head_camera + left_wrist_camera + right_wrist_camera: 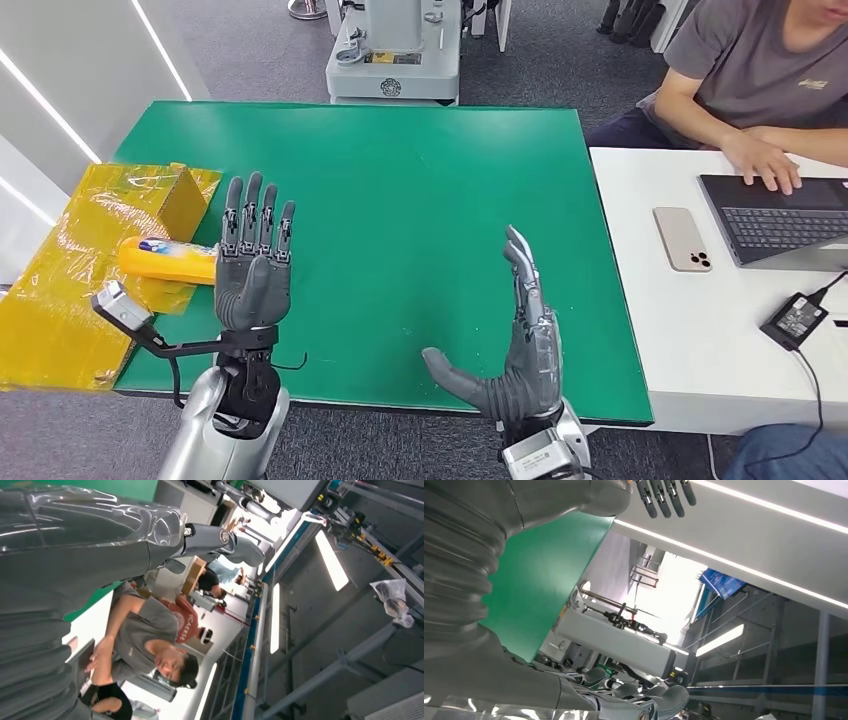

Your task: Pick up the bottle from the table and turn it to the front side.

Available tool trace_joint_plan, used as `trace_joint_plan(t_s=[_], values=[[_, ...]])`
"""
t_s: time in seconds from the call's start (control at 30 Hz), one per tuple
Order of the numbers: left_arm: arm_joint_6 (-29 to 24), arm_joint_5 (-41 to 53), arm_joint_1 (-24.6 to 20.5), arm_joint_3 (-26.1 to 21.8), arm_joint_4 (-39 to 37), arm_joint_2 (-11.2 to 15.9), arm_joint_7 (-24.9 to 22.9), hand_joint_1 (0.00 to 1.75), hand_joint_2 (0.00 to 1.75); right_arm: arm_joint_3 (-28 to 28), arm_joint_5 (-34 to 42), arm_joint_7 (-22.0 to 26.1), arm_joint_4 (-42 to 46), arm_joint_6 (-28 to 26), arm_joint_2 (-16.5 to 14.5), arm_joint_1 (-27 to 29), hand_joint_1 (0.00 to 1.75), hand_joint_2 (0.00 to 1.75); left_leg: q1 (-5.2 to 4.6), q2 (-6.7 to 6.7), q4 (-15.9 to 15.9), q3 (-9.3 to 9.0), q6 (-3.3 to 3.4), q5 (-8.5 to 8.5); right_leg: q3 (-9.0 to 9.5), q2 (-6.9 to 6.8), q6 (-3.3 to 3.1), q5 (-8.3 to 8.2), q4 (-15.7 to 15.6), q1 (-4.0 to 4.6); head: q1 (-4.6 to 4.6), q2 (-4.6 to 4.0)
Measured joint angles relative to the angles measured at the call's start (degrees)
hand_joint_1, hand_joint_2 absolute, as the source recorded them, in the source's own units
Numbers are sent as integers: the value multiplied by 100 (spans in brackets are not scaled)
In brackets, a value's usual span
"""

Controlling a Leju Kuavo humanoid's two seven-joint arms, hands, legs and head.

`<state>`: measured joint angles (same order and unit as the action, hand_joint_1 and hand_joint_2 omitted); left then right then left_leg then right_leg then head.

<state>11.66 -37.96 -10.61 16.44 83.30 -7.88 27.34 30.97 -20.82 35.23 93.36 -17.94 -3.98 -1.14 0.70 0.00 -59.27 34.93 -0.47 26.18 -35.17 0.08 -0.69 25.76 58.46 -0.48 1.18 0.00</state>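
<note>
An orange-yellow bottle (165, 259) with a white and blue label lies on its side on yellow plastic sheeting (60, 290) at the left edge of the green table (420, 180). My left hand (254, 262) is raised just right of the bottle, fingers straight and apart, holding nothing. My right hand (515, 345) stands edge-on over the table's near middle, fingers extended, thumb out to the left, empty. The left wrist view shows my left hand (75, 545) as a grey cover and thumb. My right hand (489, 555) appears the same way in the right wrist view, dark fingertips (664, 495) spread.
A white table (720, 300) adjoins on the right with a laptop (780, 215), a phone (682, 238) and a black power adapter (794, 318). A person (760, 80) sits there with a hand on the keyboard. A yellow box (185, 200) stands behind the bottle. A machine base (395, 55) stands beyond the table.
</note>
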Motion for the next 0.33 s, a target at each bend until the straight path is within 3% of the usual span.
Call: trace_joint_plan(t_s=[0.33], values=[[-240, 530, 156, 26, 1, -216, 257, 0, 175, -8, -3, -18, 10, -43, 0, 105, 0, 175, 0, 0, 1, 0, 0, 1, 1, -1, 1, 2, 0, 1, 0, 0]])
